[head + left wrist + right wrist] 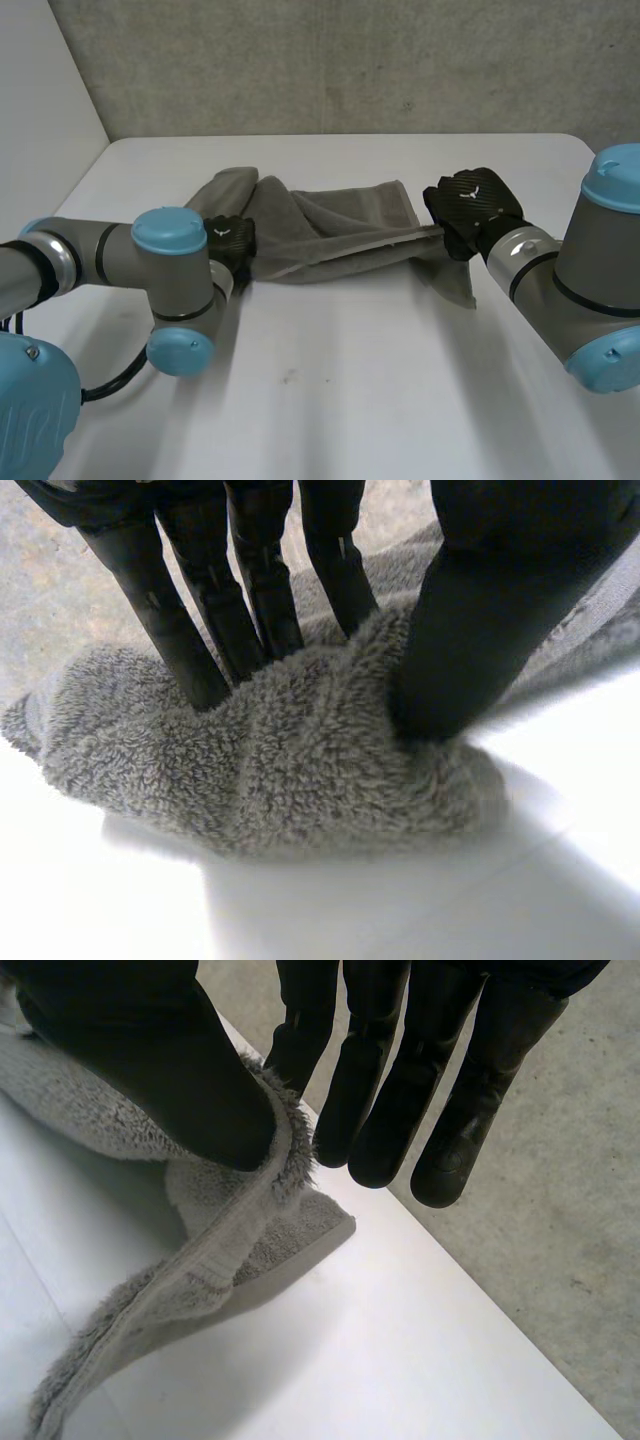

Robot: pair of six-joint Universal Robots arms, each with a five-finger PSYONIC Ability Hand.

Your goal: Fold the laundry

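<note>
Fingers (222, 600) and thumb of the left hand (232, 238) close on one end of the grey terry towel (330, 235) rumpled over the white table (350, 400), while the right hand (470, 208) nips the opposite hem, so both should lift evenly, holding it taut.

Left hand (231, 240) closes on towel, right hand (470, 207) (well apart) pinches towel (340, 228) end.

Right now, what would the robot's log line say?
left robot hand: closing on towel end | right robot hand: pinching opposite edge | towel: rumpled between them, partly on table
</note>
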